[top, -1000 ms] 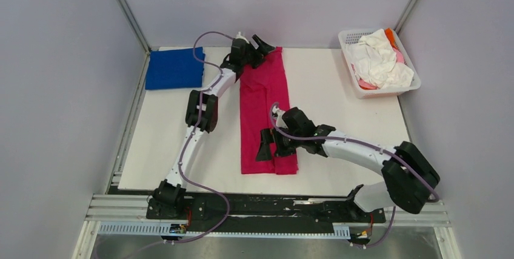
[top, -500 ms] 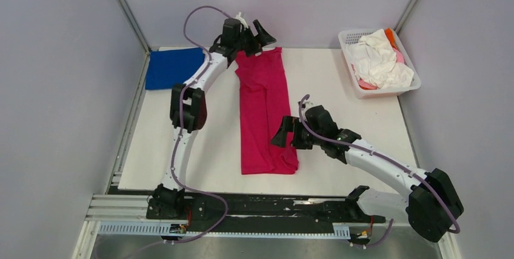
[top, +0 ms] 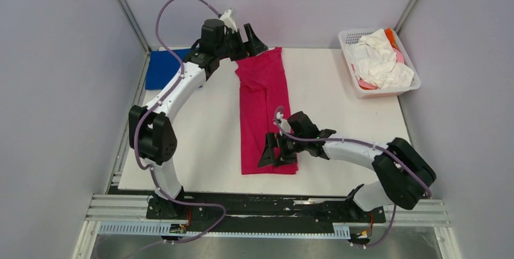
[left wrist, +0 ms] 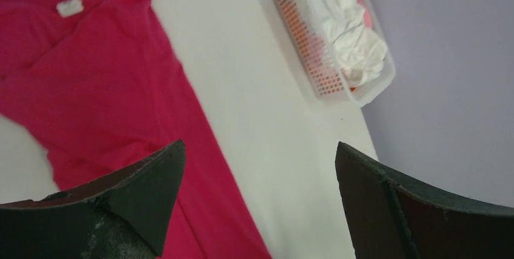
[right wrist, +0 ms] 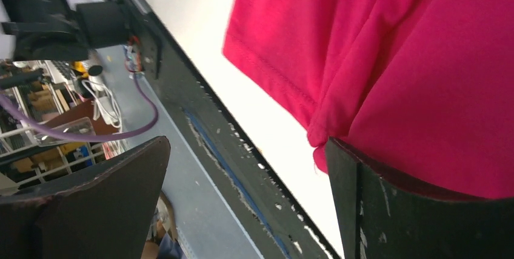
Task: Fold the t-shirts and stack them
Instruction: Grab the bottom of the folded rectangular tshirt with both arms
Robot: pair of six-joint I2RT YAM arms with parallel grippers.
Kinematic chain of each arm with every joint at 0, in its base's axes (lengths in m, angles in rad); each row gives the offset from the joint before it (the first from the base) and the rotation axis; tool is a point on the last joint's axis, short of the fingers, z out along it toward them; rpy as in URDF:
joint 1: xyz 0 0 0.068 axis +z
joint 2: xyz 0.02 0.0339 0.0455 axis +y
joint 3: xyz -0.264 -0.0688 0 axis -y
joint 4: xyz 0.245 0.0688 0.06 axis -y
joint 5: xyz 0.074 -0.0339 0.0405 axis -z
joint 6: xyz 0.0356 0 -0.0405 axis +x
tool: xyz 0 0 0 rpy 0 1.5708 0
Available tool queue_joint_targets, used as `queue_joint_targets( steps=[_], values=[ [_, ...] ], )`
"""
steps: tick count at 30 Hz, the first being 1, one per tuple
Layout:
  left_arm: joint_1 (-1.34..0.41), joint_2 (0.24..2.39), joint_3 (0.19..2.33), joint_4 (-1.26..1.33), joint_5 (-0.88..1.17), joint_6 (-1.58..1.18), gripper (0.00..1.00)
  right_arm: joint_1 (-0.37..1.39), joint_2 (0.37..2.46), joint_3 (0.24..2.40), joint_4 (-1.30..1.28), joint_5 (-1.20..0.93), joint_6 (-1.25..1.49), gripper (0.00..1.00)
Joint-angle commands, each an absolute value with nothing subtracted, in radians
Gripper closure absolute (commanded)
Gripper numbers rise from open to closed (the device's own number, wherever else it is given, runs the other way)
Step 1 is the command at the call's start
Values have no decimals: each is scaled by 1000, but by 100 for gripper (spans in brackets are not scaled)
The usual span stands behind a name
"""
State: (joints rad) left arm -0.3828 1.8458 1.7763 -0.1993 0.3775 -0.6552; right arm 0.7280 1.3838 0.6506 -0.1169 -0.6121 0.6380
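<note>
- The magenta-red t-shirt [top: 263, 110], folded into a long strip, lies at the centre of the desk [top: 339, 119], neck label toward 12 o'clock.
- The left gripper [top: 248, 43] hovers wide open at the collar end, holding nothing.
- The right gripper [top: 276, 151], jaws spread and empty, is at the hem end, 6 o'clock.
- A folded royal-blue t-shirt [top: 159, 68] rests at 10 o'clock.
- A white lattice basket [top: 388, 92] of crumpled shirts [top: 379, 59] stands at 2 o'clock.

I could read no text anywhere; the small white neck label [left wrist: 70, 6] on the magenta-red t-shirt [left wrist: 109, 89] looked blank from my view.
</note>
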Motion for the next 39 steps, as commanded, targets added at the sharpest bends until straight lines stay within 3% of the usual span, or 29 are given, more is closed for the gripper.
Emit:
queue_joint_targets(
  steps=[1, 7, 12, 24, 34, 39],
  values=[
    [-379, 1764, 1614, -243, 319, -599, 0, 774, 1512, 670, -19, -638, 626, 0],
    [-378, 1690, 1518, -277, 273, -568, 0, 827, 1514, 706, -85, -527, 583, 0],
    [-379, 1652, 1482, -318, 252, -561, 0, 837, 1380, 699, -134, -441, 540, 0],
    [-379, 1499, 1309, -350, 204, -581, 0, 920, 1244, 672, -131, -450, 389, 0],
    [-484, 1178, 883, -474, 130, -688, 0, 884, 1012, 577, -352, 41, 670, 0],
    [-564, 1055, 642, -459, 276, -751, 0, 816, 908, 472, -362, -18, 758, 0]
  ],
)
